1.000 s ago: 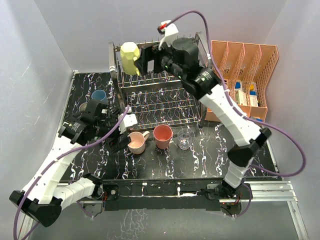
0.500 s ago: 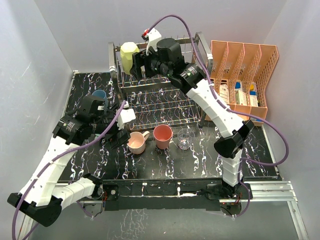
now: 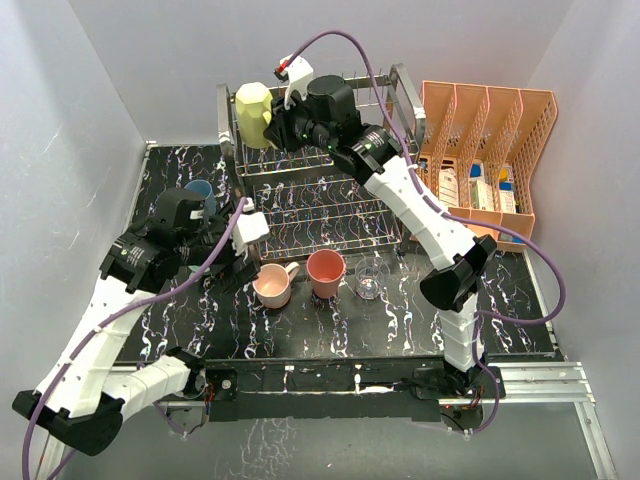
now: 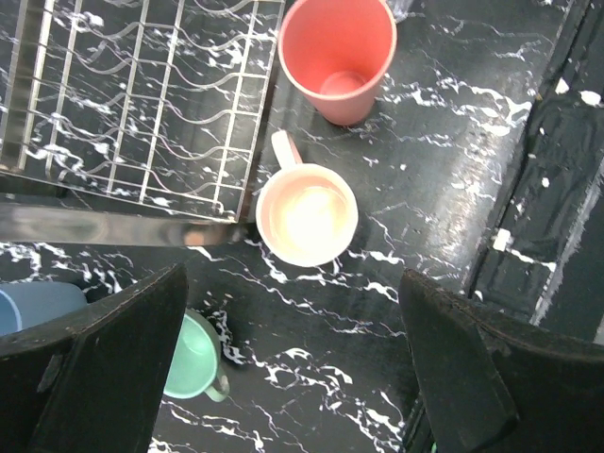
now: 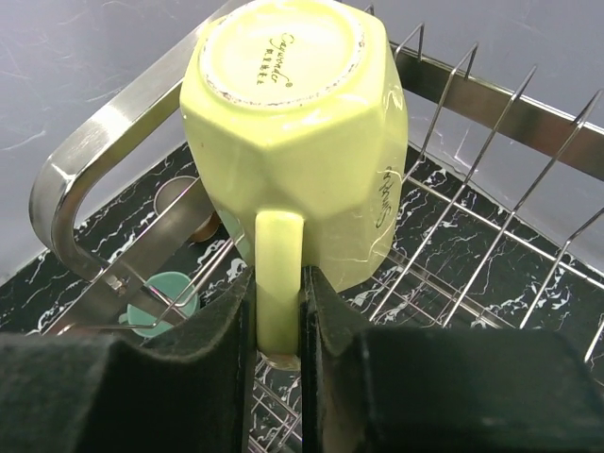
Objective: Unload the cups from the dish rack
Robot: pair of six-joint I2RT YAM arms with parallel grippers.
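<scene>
Right gripper (image 5: 278, 321) clenched on pale yellow mug (image 5: 293, 123) handle, mug inverted ahead; contact with dish rack (image 5: 85, 179) unclear. Left gripper (image 4: 294, 311) spread wide, empty, peach-pink mug (image 4: 307, 214) beneath.

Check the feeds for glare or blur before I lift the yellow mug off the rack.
Left wrist: glare streaks the table and washes out the peach-pink mug interior. Right wrist: pale yellow mug sharp, base print legible; right gripper pads dark and soft; dish rack frame mirror-bright. Top external: even light, sharp.
</scene>
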